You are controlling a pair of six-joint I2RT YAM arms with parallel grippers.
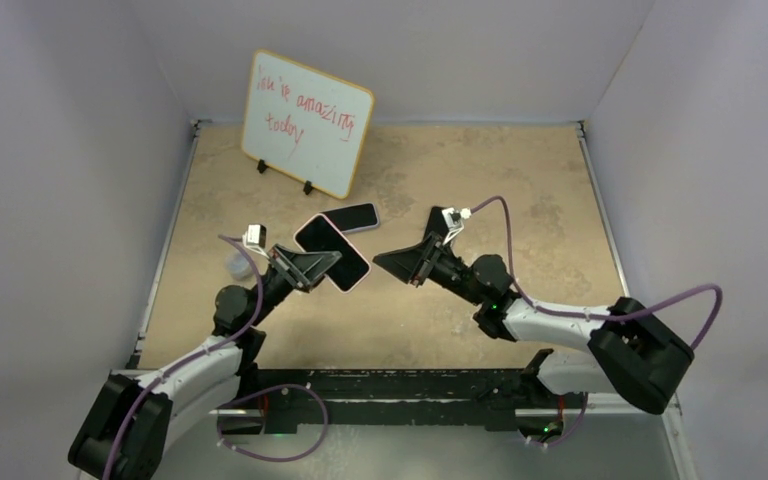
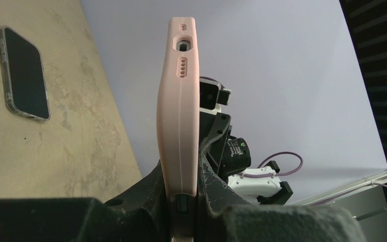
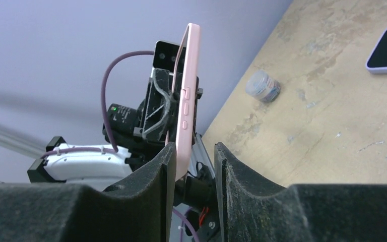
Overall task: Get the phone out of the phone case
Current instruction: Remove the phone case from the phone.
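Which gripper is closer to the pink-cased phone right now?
Left. The left gripper is shut on the pink-cased phone, holding it above the table. The right gripper is open just to the phone's right, lined up with its edge but not clamped on it.

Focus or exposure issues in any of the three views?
Top external: even light, no glare on the black screen of the phone in the pink silicone case. Left wrist: case edge sharp; left gripper fingers near-black, detail lost. Right wrist: right gripper fingers dark and soft, beige table in focus.
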